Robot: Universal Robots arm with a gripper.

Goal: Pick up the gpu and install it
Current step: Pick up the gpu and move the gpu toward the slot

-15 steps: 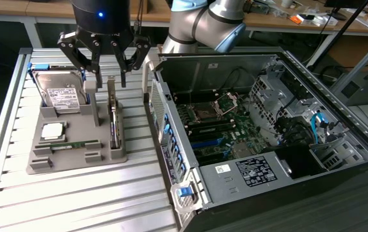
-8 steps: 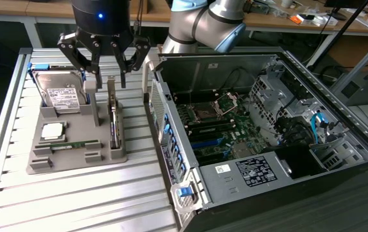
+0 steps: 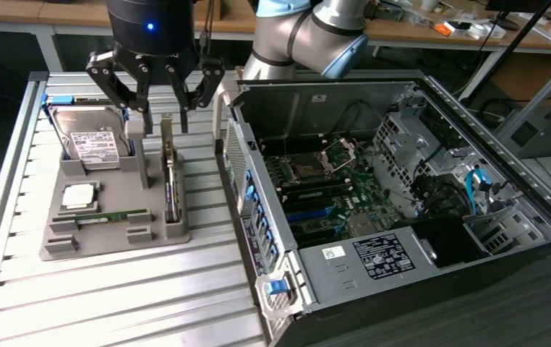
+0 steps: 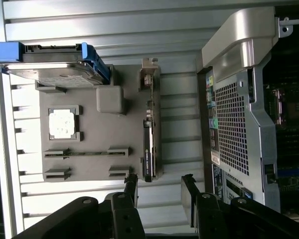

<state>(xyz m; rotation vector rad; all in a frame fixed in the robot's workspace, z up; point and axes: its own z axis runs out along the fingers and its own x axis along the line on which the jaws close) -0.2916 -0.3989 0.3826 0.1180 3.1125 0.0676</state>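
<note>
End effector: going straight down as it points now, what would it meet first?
Probably the gpu, standing edge-on in the grey tray below the open end effector; depth is unclear, so the tray's post beside it might touch first.

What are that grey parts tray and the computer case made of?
The grey parts tray looks like matte plastic: uniform dull grey, blocky posts. The computer case seems bare sheet metal: silvery sheen, folded edges, punched vent holes.
</note>
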